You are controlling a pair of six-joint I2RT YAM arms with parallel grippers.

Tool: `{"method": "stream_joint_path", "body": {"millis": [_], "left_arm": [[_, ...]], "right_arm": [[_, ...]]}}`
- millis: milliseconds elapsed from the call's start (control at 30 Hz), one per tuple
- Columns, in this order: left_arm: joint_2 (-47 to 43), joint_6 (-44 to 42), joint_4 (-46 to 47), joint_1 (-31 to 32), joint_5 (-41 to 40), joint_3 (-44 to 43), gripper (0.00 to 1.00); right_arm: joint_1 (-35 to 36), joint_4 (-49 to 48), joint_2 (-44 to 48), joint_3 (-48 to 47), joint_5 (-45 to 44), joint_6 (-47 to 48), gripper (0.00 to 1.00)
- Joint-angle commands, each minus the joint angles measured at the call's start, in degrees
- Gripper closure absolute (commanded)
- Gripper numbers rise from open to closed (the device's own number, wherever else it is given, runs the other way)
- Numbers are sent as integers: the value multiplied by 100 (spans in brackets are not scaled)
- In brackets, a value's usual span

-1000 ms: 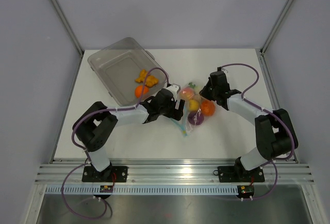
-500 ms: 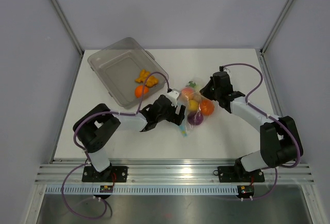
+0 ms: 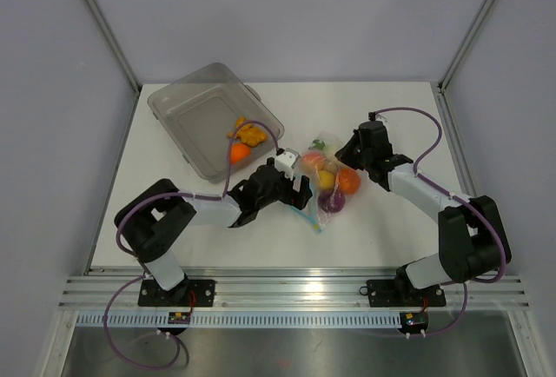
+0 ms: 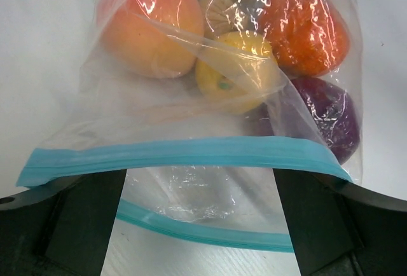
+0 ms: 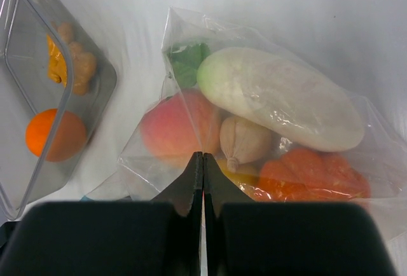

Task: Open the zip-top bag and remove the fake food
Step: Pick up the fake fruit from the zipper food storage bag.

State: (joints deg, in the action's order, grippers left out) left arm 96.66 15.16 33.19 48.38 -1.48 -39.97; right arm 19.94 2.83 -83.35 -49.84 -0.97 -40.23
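Note:
The zip-top bag [image 3: 323,188] lies mid-table, clear and crinkly, with a light-blue zip strip [image 4: 184,154]. Its mouth gapes: one strip is raised and the other [image 4: 203,233] lies on the table. Inside is the fake food: a peach [image 4: 149,25], a yellow piece [image 4: 238,72], an orange piece [image 4: 305,25], a purple piece [image 4: 324,117], a white radish [image 5: 280,98] and a garlic bulb [image 5: 245,139]. My left gripper [image 3: 302,195] is open at the bag's mouth, one finger at each side [image 4: 200,193]. My right gripper [image 3: 346,162] is shut, pinching the bag's film [image 5: 203,158] at the far end.
A rigid clear tub [image 3: 187,112] stands tilted at the back left, holding an orange ball [image 3: 238,152] and orange-yellow lumpy pieces [image 3: 250,132]. It also shows at the left edge of the right wrist view [image 5: 95,98]. Grey walls enclose the white table [image 3: 391,238].
My left arm has swung its gripper a little nearer the bag's mouth. The right gripper and the bag have barely shifted.

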Motion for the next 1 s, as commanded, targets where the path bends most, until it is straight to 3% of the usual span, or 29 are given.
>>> {"method": "stream_joint_path", "body": {"millis": [0,267,533,667,833,967], "left_arm": [[-323,171,426,22,16,6,1],[-1096,848,372,40,-2,621,2],[-1483,1409,1198,57,-11,1236,1],[-1773,1999,1400,57,-485,1605,1],[-1511,2245,1093,49,-267,1115,1],[-1115,2623,1636,49,112,938,1]], "right_arm": [[36,-213,143,-25,71,15,100],[36,-143,91,-69,-43,-11,100],[36,-90,82,-104,-87,-11,100],[36,-107,74,-104,-96,-11,100],[36,-107,56,-113,-87,-11,100],[36,-98,56,-113,-105,-11,100]]}}
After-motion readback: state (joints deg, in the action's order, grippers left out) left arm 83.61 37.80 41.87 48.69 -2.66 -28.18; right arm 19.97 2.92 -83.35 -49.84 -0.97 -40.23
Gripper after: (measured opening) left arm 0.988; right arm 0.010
